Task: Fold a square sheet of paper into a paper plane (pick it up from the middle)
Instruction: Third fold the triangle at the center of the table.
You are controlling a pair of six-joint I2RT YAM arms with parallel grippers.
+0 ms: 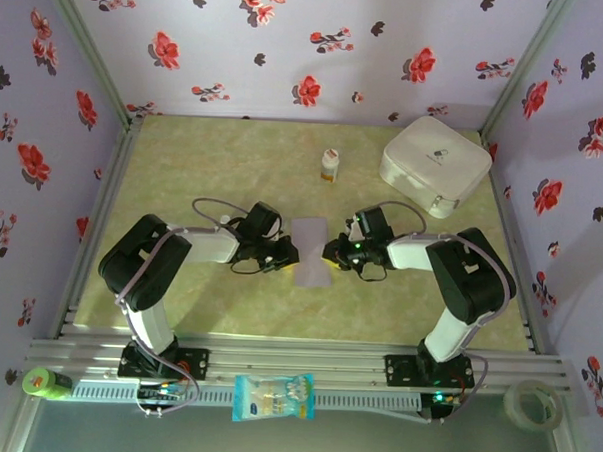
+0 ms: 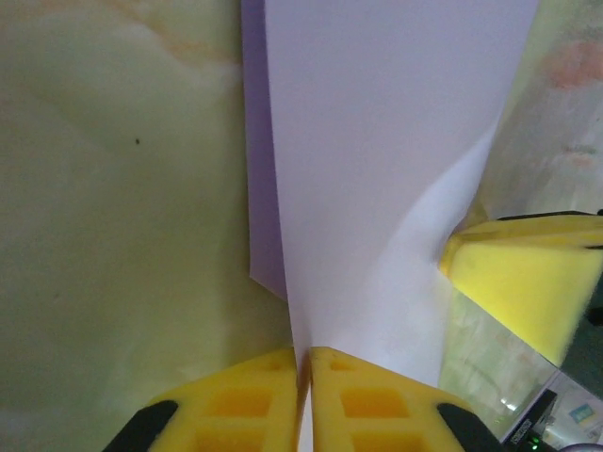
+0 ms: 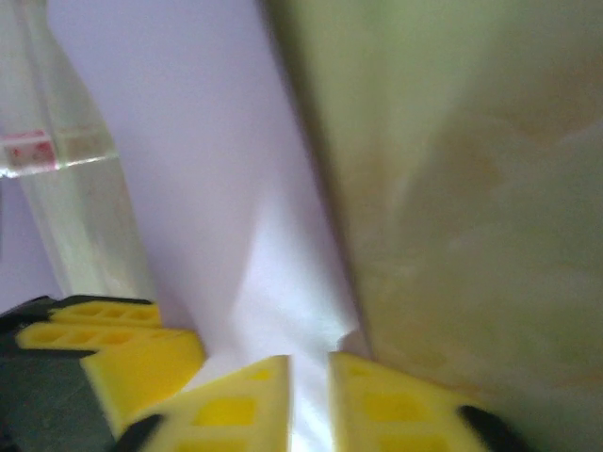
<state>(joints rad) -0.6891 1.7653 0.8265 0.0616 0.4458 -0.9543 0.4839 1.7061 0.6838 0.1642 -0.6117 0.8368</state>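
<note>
Pinching the lavender sheet of paper (image 1: 311, 248) from two sides, the arms are meeting at the middle of the table (image 1: 184, 161). The sheet is lying there as a narrow oblong, apparently doubled over, with its long axis running from 12 to 6 o'clock in the top view.

The left gripper (image 1: 288, 255) is sitting at the sheet's 9 o'clock edge and the right gripper (image 1: 330, 253) at its 3 o'clock edge, both about equally near. In the left wrist view the left gripper (image 2: 306, 372) is pressing its yellow pads together on the paper's (image 2: 396, 169) near edge. In the right wrist view the right gripper (image 3: 309, 391) is showing a thin slit between its pads, with the paper (image 3: 188, 141) running into it, so it is probably not gripping. Any next crease, I judge, is depending on the left pinch holding that long axis straight.

Counting: one sheet, two grippers, one small white bottle (image 1: 329, 166) at the sheet's 12 o'clock, one white rounded case (image 1: 434, 164) toward 2 o'clock, and one blue-white snack packet (image 1: 273, 397) at 6 o'clock.
</note>
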